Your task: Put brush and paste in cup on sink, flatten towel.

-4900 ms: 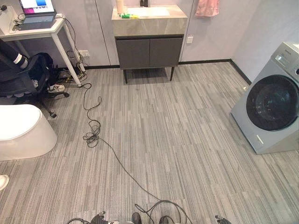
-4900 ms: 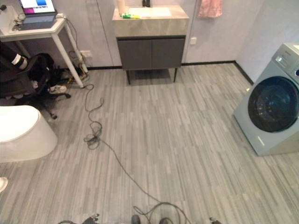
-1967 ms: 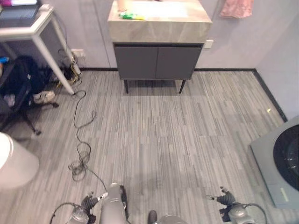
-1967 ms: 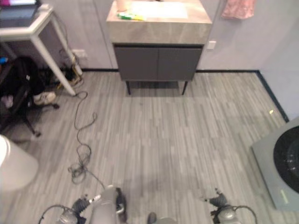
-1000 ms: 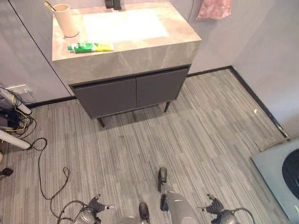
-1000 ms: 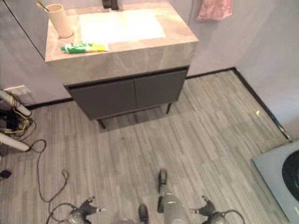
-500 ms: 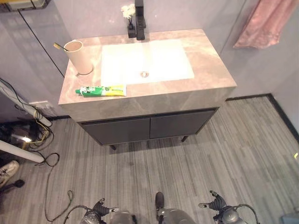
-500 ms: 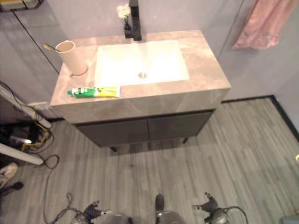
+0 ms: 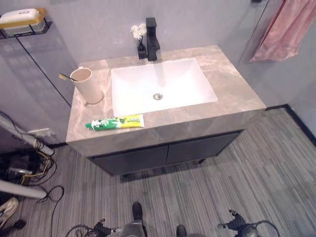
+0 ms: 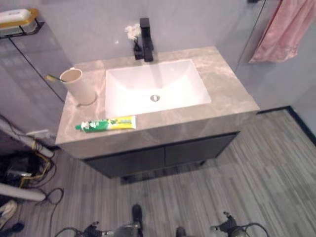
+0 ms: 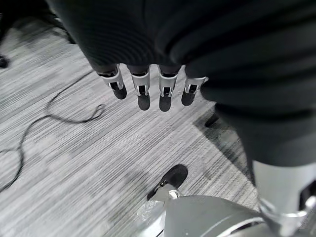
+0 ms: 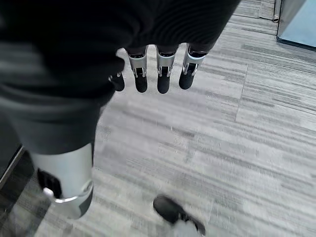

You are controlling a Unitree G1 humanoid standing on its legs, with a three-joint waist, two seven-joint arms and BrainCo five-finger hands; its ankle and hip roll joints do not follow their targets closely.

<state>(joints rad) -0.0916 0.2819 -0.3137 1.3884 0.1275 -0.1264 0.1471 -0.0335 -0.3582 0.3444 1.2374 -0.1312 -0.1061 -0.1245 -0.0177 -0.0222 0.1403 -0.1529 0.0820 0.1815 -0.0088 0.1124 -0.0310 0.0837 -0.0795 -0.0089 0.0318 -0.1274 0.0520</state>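
Observation:
A beige cup [image 9: 88, 85] stands on the left of the marble counter [image 9: 237, 94], with a brush [image 9: 65, 77] sticking out of it. The green and yellow paste tube [image 9: 115, 122] lies flat near the counter's front left edge, apart from the cup. A pink towel [image 9: 284, 29] hangs bunched on the wall to the right of the sink. My left hand [image 11: 143, 91] and right hand [image 12: 158, 74] hang low over the floor with relaxed fingers that hold nothing. They also show at the bottom edge of the eye views, left hand [image 9: 101, 229] and right hand [image 9: 237, 228].
A white basin [image 9: 163, 86] is set in the counter, with a black tap [image 9: 152, 39] and a small flower vase [image 9: 139, 37] behind it. Dark cabinet doors [image 9: 168, 153] are below. A soap shelf [image 9: 22, 19] hangs on the wall at upper left. Cables [image 9: 24, 168] lie on the floor at left.
The whole picture has shifted: the camera has come closer to the sink, which now looks larger and lower in view. Cup, paste and towel have not moved. Both hands stay low.

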